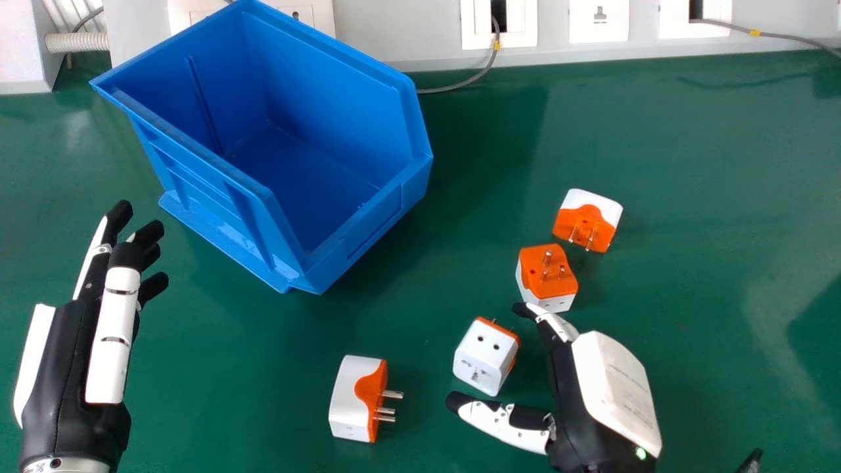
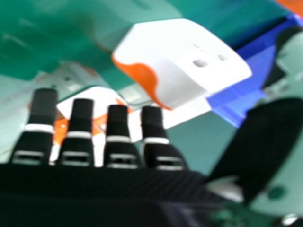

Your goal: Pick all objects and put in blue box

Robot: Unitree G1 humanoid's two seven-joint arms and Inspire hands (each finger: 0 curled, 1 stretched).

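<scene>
Four plug adapters (image 1: 476, 358), blue box (image 1: 387, 213) by the table's (image 1: 690, 151) far edge, my right hand (image 1: 611, 387) wide open near one adapter, left hand (image 1: 66, 368) loosely open, both empty.

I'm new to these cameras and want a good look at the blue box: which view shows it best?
The head view: the blue box appears almost whole there, its inside visible. The right hand view has a blue piece, likely its edge, beside a plug adapter.

Glossy blue plastic box (image 1: 368, 230), smooth green tabletop (image 1: 657, 131), shiny metal plug pins (image 1: 392, 395)
</scene>
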